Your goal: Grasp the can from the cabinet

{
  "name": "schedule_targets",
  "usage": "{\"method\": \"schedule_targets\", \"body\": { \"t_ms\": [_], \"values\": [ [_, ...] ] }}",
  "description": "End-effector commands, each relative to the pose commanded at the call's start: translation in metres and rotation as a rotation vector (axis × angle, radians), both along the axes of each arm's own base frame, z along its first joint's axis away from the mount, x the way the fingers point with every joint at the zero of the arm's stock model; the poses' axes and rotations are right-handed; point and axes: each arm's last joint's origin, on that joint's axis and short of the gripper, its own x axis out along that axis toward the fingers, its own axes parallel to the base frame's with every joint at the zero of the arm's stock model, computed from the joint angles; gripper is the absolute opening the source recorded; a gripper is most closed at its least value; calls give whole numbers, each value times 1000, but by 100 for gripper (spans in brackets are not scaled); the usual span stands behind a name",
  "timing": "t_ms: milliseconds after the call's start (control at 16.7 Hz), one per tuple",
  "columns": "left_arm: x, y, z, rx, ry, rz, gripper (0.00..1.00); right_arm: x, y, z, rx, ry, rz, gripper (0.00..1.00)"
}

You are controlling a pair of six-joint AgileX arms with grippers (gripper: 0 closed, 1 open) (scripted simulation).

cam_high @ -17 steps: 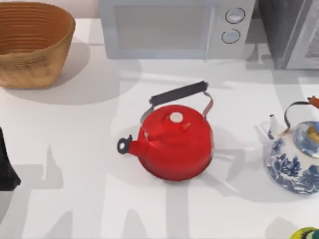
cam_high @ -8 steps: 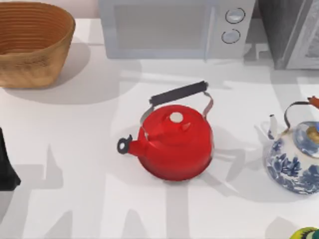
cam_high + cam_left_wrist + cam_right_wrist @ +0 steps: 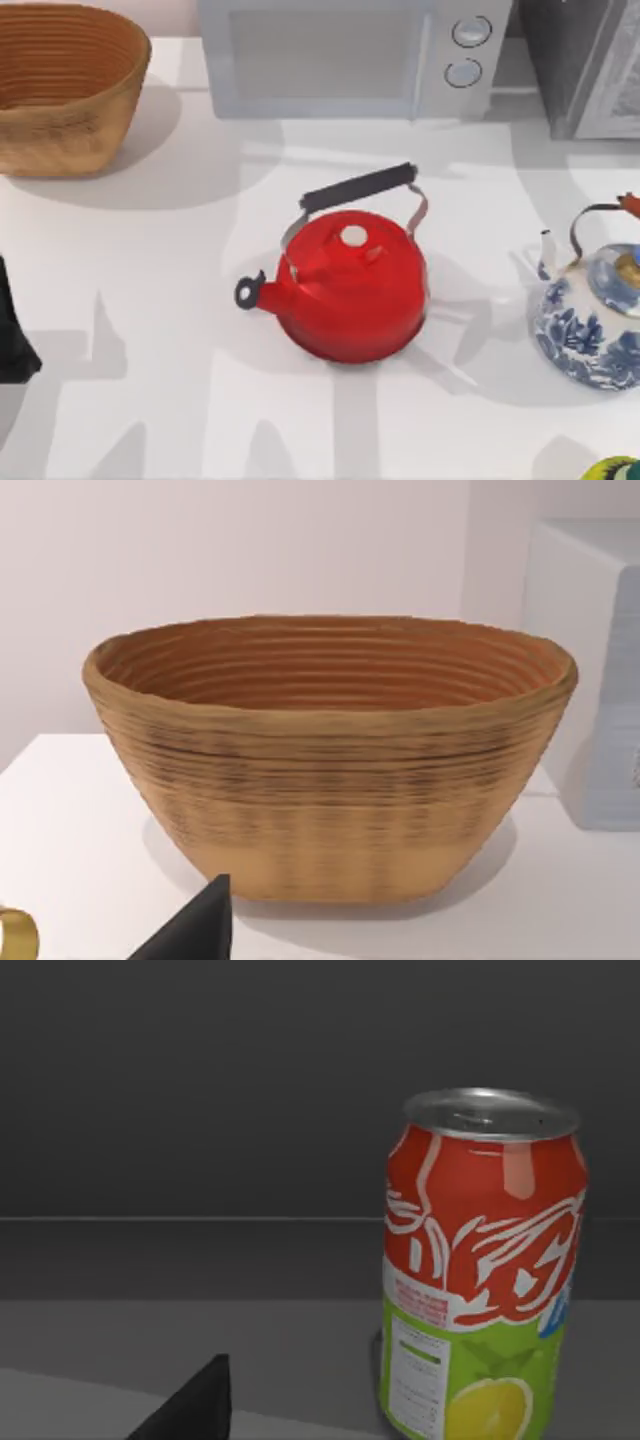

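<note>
The can (image 3: 480, 1260) stands upright on the dark floor of the cabinet (image 3: 200, 1110). It has a silver top, a red-and-white upper band and a green lower part with a lemon picture. The right wrist view sees it close and side-on. A black part of my right gripper (image 3: 195, 1405) shows at that view's edge, apart from the can and touching nothing. From above, the cabinet (image 3: 590, 60) is the dark grey box at the table's back right. My left arm (image 3: 12, 335) stays parked at the table's left edge, and its gripper (image 3: 190, 930) faces the basket.
A red kettle (image 3: 350, 285) with a black handle sits mid-table. A blue-and-white kettle (image 3: 590, 330) stands at the right. A woven basket (image 3: 60, 85) is back left and a microwave (image 3: 350, 55) back centre. A round yellow-green and black thing (image 3: 615, 468) lies front right.
Shadows on the table between the microwave and the cabinet have shifted slightly. The kettles, the basket and my left arm have not moved.
</note>
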Motion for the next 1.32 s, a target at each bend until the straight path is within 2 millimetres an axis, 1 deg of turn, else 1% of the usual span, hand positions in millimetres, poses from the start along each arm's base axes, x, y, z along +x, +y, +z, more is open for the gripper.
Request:
{"method": "schedule_targets", "body": {
  "t_ms": [240,360,600,720,780,960,1320],
  "values": [
    [0,0,0,0,0,0,100,0,-1,1,1,-2,-1,100],
    [0,0,0,0,0,0,100,10,0,2,0,0,0,100],
    [0,0,0,0,0,0,100,44,0,2,0,0,0,100],
    [0,0,0,0,0,0,100,57,0,1,0,0,0,100],
    [0,0,0,0,0,0,100,60,-1,0,0,0,0,100],
    [0,0,0,0,0,0,100,60,-1,0,0,0,0,100],
    [0,0,0,0,0,0,100,60,-1,0,0,0,0,55]
  ]
}}
